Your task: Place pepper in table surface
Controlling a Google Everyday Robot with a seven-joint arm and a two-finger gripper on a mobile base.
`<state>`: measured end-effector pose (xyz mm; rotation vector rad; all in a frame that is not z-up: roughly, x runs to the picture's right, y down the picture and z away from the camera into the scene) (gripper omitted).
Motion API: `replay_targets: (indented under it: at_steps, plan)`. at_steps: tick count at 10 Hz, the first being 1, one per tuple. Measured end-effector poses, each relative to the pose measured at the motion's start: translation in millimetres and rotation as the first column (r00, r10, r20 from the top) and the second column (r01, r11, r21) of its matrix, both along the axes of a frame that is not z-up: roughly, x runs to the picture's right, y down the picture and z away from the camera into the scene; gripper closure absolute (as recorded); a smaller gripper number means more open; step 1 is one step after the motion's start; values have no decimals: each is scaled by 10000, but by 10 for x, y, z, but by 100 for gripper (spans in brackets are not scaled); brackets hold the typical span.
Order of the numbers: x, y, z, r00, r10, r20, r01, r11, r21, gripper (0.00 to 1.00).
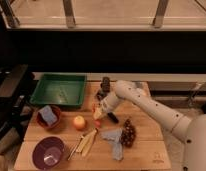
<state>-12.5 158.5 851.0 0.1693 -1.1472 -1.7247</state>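
Light-brown wooden planks formed the rectangular table surface [146, 136] on which the scene was set. The white robot arm [146, 102] was seen reaching in from the right, its gripper [99, 113] lowered close to the tabletop near the middle of the table. A slim red-orange chili pepper [98, 121] was glimpsed right at the gripper's tip, just above or on the wood; whether it was being clutched or had been let go could not be told, and the spread of the tool could not be made out either. A round orange fruit [79, 122] was placed just to the left of the pepper, near but apart from it. Pale yellow strips [85, 143] were laid in front of the fruit, toward the near edge. A green rectangular tray [59, 91] was set at the far left of the table, with a red-brown bowl [48, 117] holding a blue object in front of it and a purple bowl [48, 152] at the near left corner. A dark bunch of grapes [128, 133] and a crumpled grey-blue cloth [115, 140] were found to the right of the strips. A small dark container [105, 84] was stood behind the gripper.
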Motion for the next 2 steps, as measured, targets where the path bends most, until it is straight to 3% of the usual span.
replay_targets:
  at_steps: [2]
  plan:
    - [24, 9, 0, 10000, 1, -24, -1, 10000, -23, 20]
